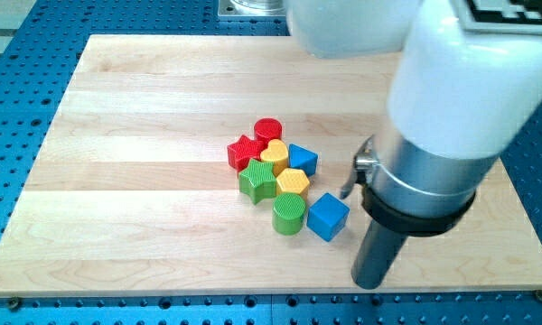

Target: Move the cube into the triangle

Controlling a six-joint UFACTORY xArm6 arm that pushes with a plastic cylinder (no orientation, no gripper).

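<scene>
Nearest, my tip point(369, 282), jawless rod, right of blue cube point(328, 217), apart.

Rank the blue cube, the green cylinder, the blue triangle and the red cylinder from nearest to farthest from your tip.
My tip sits at the view's lower right, right of all the blocks.
1. Blue cube, up and left of it.
2. Green cylinder, just left of the cube.
3. Blue triangle, higher, on the cluster's right edge.
4. Red cylinder, at the cluster's top.

Light wooden surface point(117, 181) with a tight clump mid-board: red cylinder point(268, 129), red star point(244, 152), yellow blocks point(275, 155), green star point(256, 181), green cylinder point(289, 213), blue cube point(328, 216), blue triangle point(302, 159).
</scene>
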